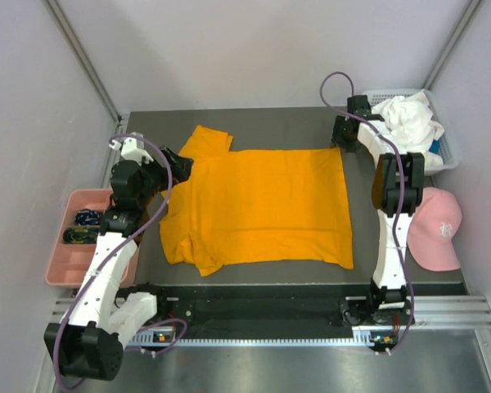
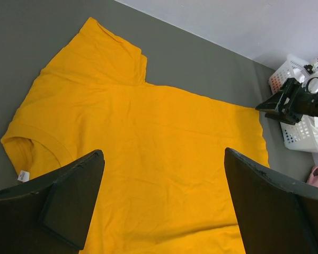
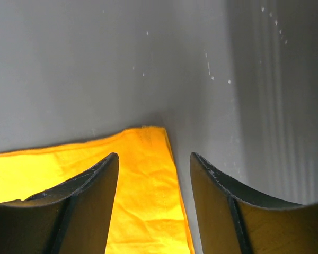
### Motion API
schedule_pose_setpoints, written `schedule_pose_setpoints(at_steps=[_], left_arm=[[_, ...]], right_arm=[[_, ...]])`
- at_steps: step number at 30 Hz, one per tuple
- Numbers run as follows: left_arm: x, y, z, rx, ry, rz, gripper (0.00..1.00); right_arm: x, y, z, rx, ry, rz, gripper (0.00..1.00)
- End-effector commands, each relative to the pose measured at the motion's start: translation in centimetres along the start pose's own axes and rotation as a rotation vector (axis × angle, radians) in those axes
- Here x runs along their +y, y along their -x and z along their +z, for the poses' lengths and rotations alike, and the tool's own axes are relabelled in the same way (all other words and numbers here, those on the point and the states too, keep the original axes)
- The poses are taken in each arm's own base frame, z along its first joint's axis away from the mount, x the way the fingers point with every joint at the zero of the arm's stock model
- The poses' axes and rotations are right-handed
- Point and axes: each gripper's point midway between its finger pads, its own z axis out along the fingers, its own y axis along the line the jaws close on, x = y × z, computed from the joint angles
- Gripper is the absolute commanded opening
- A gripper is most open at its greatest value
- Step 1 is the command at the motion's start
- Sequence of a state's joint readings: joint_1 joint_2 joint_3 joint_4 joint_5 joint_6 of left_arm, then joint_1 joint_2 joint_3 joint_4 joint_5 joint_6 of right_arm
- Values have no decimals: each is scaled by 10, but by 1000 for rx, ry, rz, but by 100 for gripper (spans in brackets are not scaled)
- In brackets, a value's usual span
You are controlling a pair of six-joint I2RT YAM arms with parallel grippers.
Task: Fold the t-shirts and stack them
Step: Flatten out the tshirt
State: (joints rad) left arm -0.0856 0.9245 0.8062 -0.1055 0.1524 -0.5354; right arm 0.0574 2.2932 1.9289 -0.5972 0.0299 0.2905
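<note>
The orange t-shirt (image 1: 262,205) lies spread flat on the dark table, collar to the left and hem to the right. My left gripper (image 1: 178,169) is open and empty, hovering over the shirt's collar end; in the left wrist view (image 2: 164,161) its jaws stand wide apart above the orange cloth (image 2: 148,137). My right gripper (image 1: 344,136) is open and empty above the shirt's far right hem corner; the right wrist view (image 3: 153,161) shows that corner (image 3: 146,180) between the jaws. The white t-shirt (image 1: 407,119) lies crumpled in a white basket (image 1: 444,157) at the far right.
A pink baseball cap (image 1: 436,229) lies at the right table edge, beside the right arm. A pink tray (image 1: 62,266) with small dark items sits off the left edge. Grey walls close in the back and sides. The basket also shows in the left wrist view (image 2: 296,135).
</note>
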Motion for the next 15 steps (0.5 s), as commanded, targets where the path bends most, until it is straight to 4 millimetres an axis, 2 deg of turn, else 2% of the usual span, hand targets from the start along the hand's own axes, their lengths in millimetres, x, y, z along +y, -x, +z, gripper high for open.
schedule_pose_setpoints(at_steps=[1,10,15], left_arm=[[-3,12,-1,-50,-10,21,99],[-3,11,-2,-50,-11,19,99],[-3,11,-3,-51,-8,19,99]], right_arm=[[-10,3,13,20,-11,-4,56],[-2,-2,14,52,29,-5,55],[4,-5,13,68,66,-7,50]])
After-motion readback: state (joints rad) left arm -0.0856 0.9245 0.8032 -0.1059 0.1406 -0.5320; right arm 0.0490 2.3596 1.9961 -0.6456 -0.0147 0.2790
